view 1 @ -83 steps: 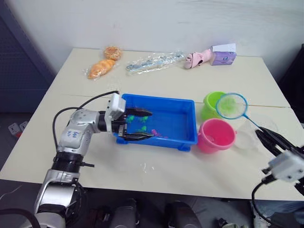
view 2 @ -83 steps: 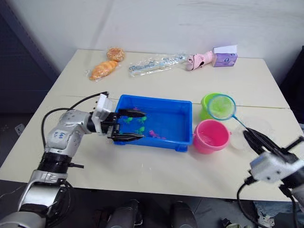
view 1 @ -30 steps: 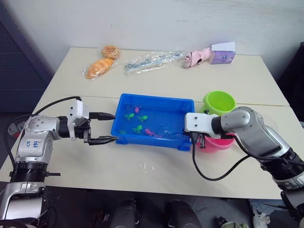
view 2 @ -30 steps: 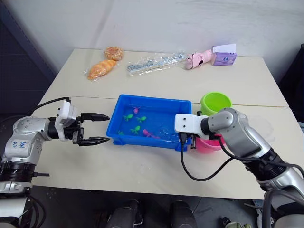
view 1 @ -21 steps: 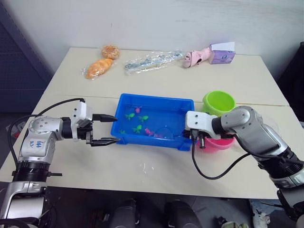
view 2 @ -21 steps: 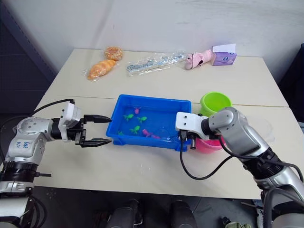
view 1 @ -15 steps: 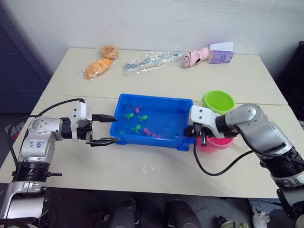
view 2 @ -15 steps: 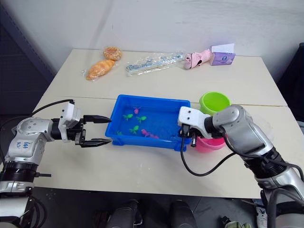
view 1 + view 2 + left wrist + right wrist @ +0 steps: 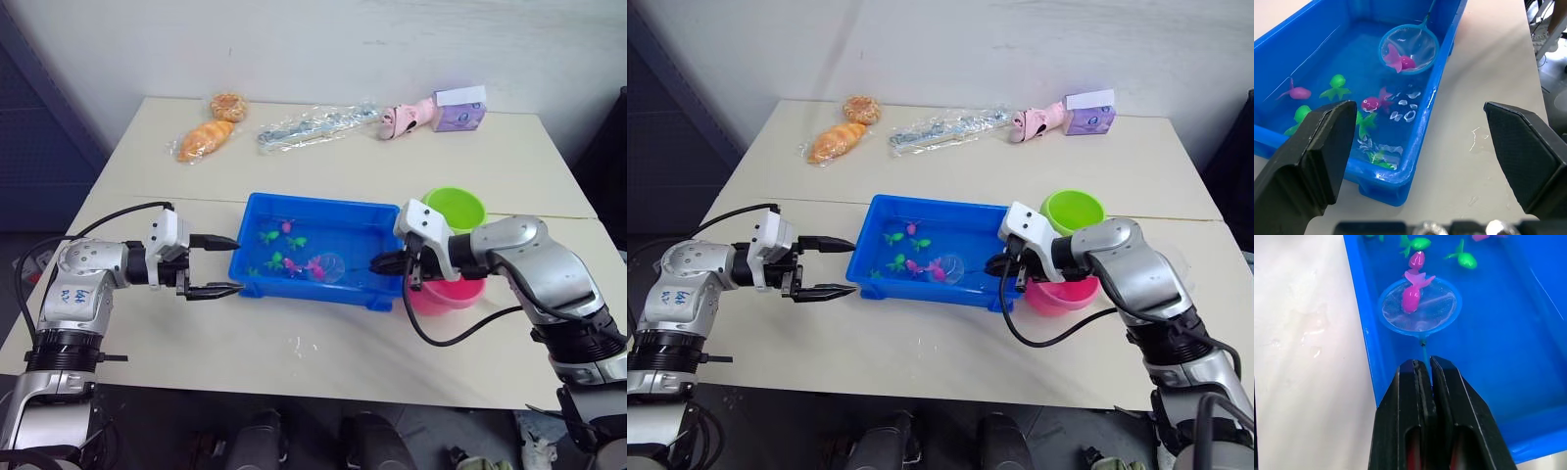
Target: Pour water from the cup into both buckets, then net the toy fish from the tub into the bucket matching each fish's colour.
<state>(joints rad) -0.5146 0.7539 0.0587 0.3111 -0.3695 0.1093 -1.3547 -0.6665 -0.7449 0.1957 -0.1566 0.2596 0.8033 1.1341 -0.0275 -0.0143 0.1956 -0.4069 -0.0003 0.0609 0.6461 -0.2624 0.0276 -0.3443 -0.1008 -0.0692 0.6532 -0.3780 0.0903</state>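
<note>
Gripping the thin handle of the net [image 9: 1419,310] between pinched fingers, the right gripper [image 9: 1422,369] holds the hoop just ahead of itself inside the tub [image 9: 323,211], with a pink fish [image 9: 1410,297] lying on the mesh. Other pink and green fish [image 9: 1337,87] float beyond. The pink bucket [image 9: 443,294] sits directly behind this gripper, the green bucket [image 9: 456,207] close by. The left gripper [image 9: 217,265] hangs spread wide, just outside the tub's opposite end.
</note>
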